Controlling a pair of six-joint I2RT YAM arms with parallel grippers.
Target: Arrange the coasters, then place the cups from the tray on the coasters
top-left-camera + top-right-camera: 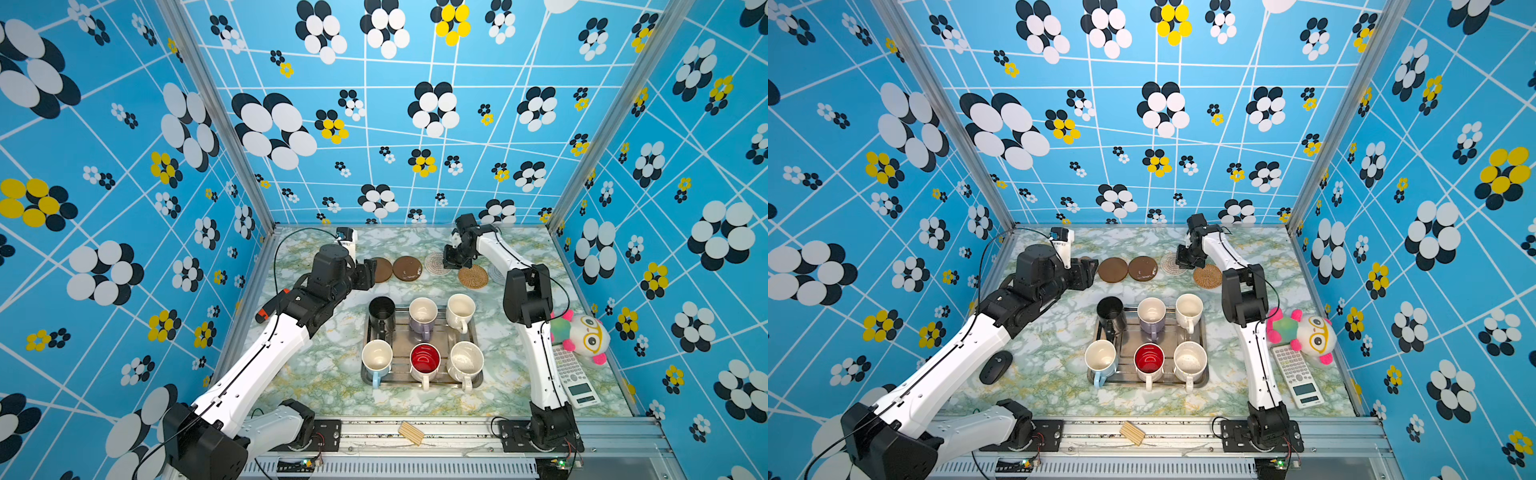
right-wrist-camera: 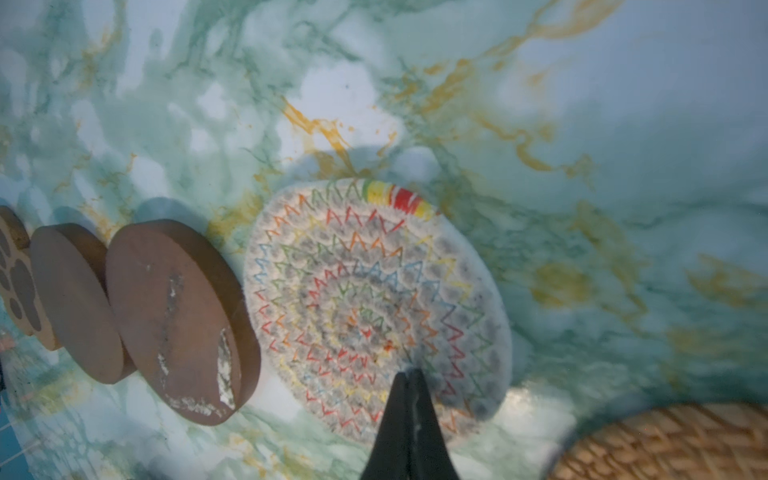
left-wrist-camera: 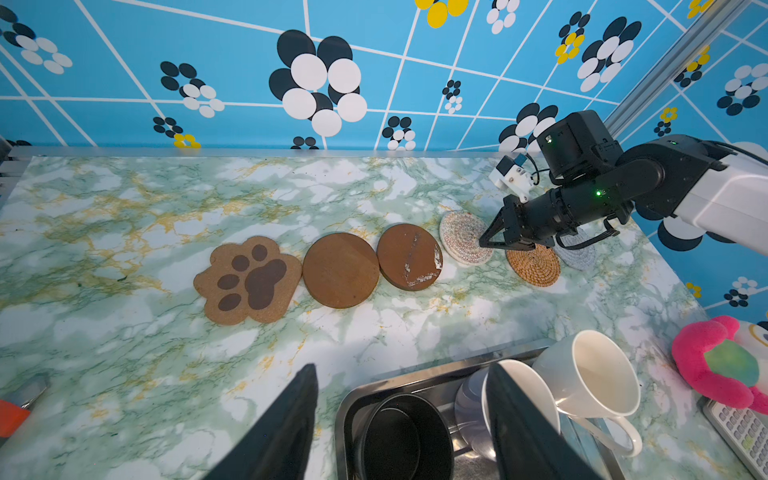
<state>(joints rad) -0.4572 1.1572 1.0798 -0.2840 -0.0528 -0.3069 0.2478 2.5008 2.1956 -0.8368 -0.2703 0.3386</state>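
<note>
Six coasters lie in a row at the back: paw (image 3: 249, 280), two dark-brown discs (image 3: 340, 270) (image 3: 409, 257), whitish lacy disc (image 2: 365, 299), rattan disc (image 1: 473, 276), grey disc (image 3: 577, 255). My right gripper (image 2: 409, 372) is shut, its tip resting on the lacy disc's near edge. The steel tray (image 1: 401, 336) holds all the cups: black (image 1: 381, 311), lavender (image 1: 422, 318), cream (image 1: 460, 311), light blue (image 1: 377, 359), red-inside (image 1: 424, 359), speckled (image 1: 466, 361). My left gripper (image 3: 399, 415) hangs open and empty above the tray's back left corner, over the black cup.
A plush toy (image 1: 582, 336) and a calculator (image 1: 575, 376) lie at the right edge. A black mouse (image 1: 995, 366) sits left of the tray. A small wooden piece (image 1: 410, 432) rests on the front rail. Walls close in on three sides.
</note>
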